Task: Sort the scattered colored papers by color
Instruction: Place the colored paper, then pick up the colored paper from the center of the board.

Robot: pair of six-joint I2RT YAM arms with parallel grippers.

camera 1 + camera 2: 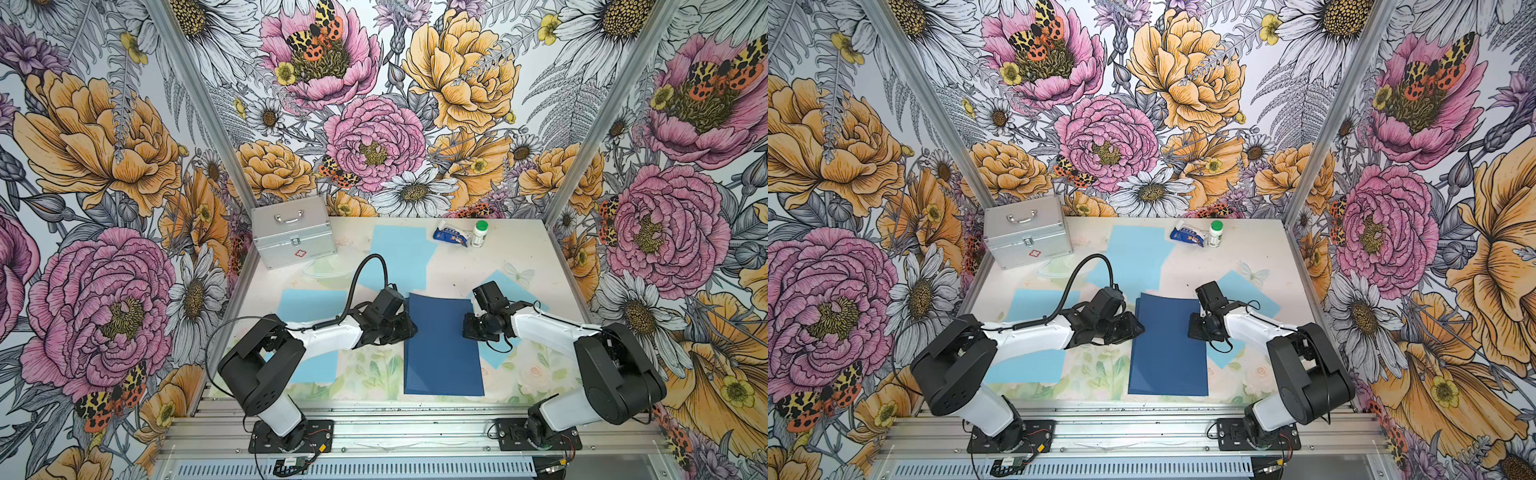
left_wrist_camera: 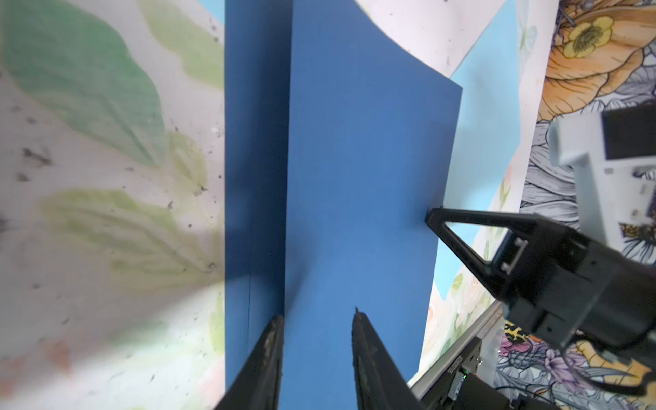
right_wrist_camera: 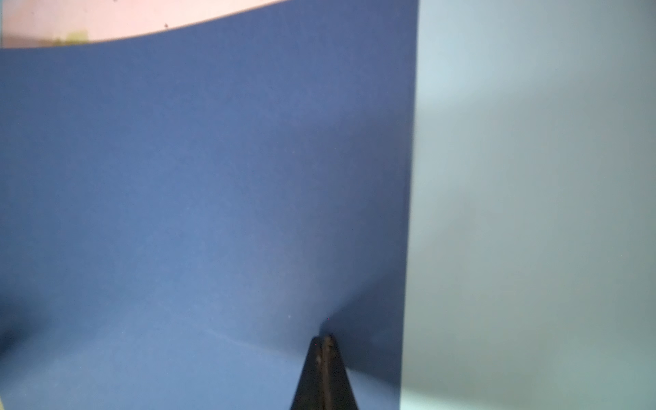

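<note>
Dark navy papers lie stacked mid-table; the top navy sheet is bowed up above a lower one. Light blue papers lie at the back, on the left and on the right, partly under the arms. My left gripper is open at the stack's left edge, its fingers astride the top sheet's edge. My right gripper is shut on the top sheet's right edge, also seen from above.
A silver case stands at the back left. A crinkled blue-and-white packet and a white bottle with a green cap sit at the back right. An aluminium rail with both arm bases runs along the front.
</note>
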